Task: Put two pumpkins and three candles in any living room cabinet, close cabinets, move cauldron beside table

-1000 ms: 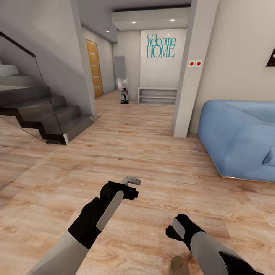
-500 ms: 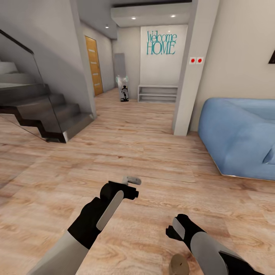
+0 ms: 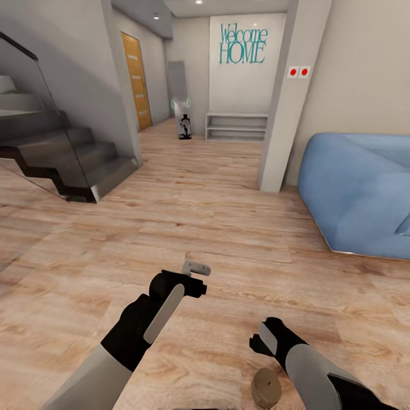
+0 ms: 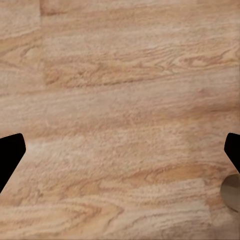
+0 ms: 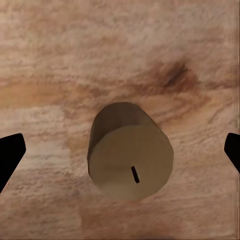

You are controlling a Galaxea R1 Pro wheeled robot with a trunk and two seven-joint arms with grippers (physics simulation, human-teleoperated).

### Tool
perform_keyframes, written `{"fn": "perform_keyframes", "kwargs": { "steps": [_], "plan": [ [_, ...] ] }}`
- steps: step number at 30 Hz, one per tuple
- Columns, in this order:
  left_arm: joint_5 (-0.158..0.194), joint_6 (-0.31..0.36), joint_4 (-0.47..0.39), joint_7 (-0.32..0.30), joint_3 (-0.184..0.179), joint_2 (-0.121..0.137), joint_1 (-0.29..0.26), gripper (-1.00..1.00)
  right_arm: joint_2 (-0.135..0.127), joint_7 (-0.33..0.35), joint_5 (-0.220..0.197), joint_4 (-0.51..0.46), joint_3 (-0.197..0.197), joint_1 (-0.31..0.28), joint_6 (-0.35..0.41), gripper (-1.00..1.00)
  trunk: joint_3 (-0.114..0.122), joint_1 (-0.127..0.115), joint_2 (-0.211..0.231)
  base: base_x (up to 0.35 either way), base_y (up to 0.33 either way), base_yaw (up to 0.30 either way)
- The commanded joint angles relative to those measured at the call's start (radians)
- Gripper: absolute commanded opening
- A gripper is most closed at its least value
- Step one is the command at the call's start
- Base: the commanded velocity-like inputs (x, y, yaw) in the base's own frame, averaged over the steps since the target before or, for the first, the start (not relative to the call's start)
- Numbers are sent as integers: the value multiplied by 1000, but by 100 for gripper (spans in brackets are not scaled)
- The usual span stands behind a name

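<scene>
A candle (image 3: 266, 387), a short squat tan-grey cylinder with a tiny wick, stands upright on the wooden floor just below my right gripper (image 3: 263, 341). In the right wrist view the candle (image 5: 131, 152) sits centred between the widely parted fingertips (image 5: 10, 150), untouched. My left gripper (image 3: 196, 276) hovers open over bare floor, its fingertips (image 4: 10, 152) far apart, and the candle (image 4: 231, 192) peeks in at the frame's edge. The pumpkins, the cabinet and the cauldron are out of view.
A dark staircase (image 3: 68, 159) with a glass rail rises at the left. A blue sofa (image 3: 359, 193) fills the right side beside a pale pillar (image 3: 285, 114). Beyond lies a hallway with a low white shelf (image 3: 236, 126) and an orange door (image 3: 136, 80).
The whole picture has shifted, so the camera has moved. The candle by the right gripper shows more fully now. Both arms keep their pose.
</scene>
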Motion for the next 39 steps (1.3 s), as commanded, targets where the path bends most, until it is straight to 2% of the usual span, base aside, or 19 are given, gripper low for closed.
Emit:
{"fn": "perform_keyframes", "kwargs": {
  "steps": [1, 4, 10, 17, 22, 31, 34, 39],
  "plan": [
    [10, 2, -1, 10, -1, 0, -1, 100, -2, -3, 2, -3, -3, -2, 8, 100, -5, 0, -1, 0, 0, 0],
    [11, 2, -3, 10, -1, 0, -1, 100, -11, -3, 1, -3, -1, -33, 17, 100, -16, 2, -1, 0, 0, 0],
    [10, 2, -2, 11, -4, 1, -1, 100, -14, -3, -1, 7, 0, -52, 8, 100, -40, 4, -3, 0, 0, 0],
    [9, 2, -2, 11, -7, 1, -1, 100, -14, -3, 0, 9, -1, -53, 3, 100, -67, 7, -4, 0, 0, 0],
    [10, 2, -2, 11, -8, 0, -1, 100, -13, -3, 0, 10, -1, -50, -41, 100, -86, 10, -6, 0, 0, 0],
    [10, 2, -8, 9, -8, 1, -1, 100, -16, -3, 1, 0, -3, -45, -61, 100, -121, 14, -8, 0, 0, 0],
    [11, 9, -72, 9, -4, 2, 1, 100, -15, -3, 1, -2, -3, -44, -62, 100, -132, 15, -8, 0, 0, 0],
    [13, 30, -132, 9, 0, 2, 2, 100, -15, 1, 1, -3, -2, -44, -77, 100, -152, 17, -10, 0, 0, 0]
  ]
}}
